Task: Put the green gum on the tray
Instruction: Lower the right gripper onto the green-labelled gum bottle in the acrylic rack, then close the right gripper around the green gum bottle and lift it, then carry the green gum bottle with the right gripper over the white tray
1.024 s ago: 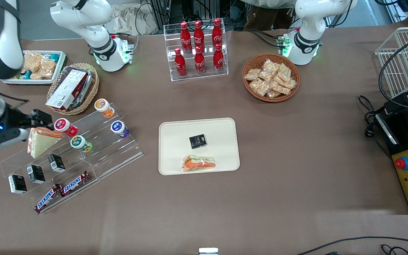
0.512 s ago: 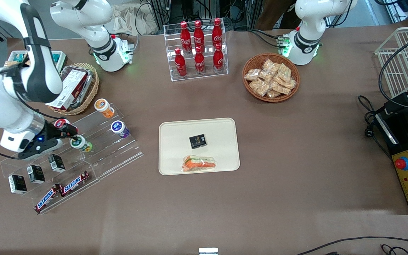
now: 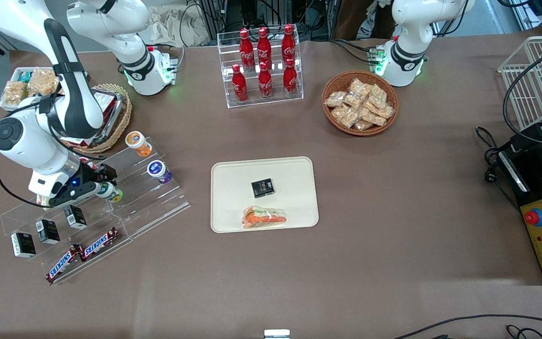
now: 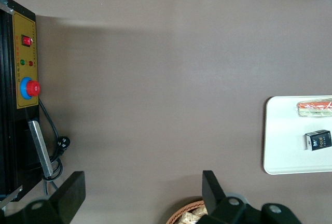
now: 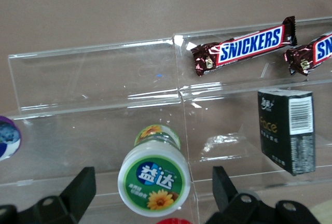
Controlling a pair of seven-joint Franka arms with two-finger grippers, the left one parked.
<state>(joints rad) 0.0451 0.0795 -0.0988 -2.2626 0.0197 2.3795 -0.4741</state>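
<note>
My pincer [image 5: 150, 193] is spread around the green gum [image 5: 154, 180]; light, stiff, slick, so I'd pinch its sides.

My right arm bends low over the table's working-arm end. My gripper [image 5: 150, 195] hangs there, fingers [image 5: 78, 190] spread wide apart.

The front view looks down from high over the whole table [image 3: 393, 263]. The right wrist view sits close above the green gum [image 5: 154, 176] between the gripper [image 5: 150, 193] fingers — both views show it. The left wrist view shares the tray [image 4: 280, 146] with the front view.
</note>
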